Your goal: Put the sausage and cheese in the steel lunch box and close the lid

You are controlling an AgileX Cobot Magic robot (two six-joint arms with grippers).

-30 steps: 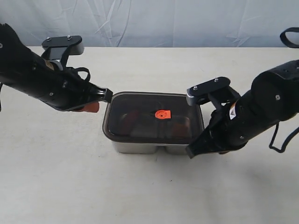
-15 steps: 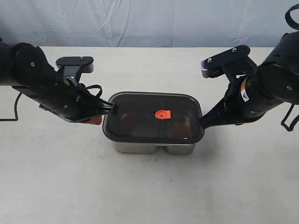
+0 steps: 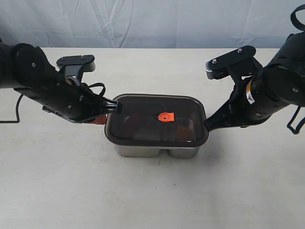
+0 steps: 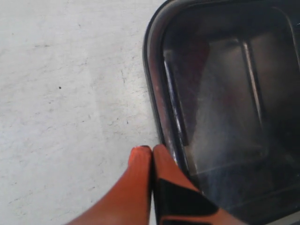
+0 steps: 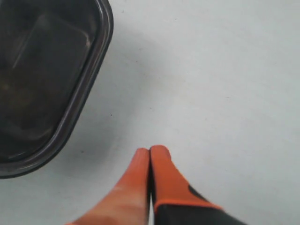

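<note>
Lid [image 3: 143, 107] covers the steel lunch box [image 3: 157, 151] on the worktop [image 3: 152, 200]; the sausage [image 3: 135, 125] and cheese [image 3: 183, 130] show dimly beneath. Left fingers [image 4: 139, 164] are clenched empty at its corner and right fingers [image 5: 161, 164] clenched empty beside it. Probably only pressing the lid down is left.

Steel lunch box [image 3: 157, 151] shiny metal; lid [image 3: 143, 119] glossy, seemingly plastic (smoky, translucent); table [image 3: 143, 200] matt, faintly rough.
</note>
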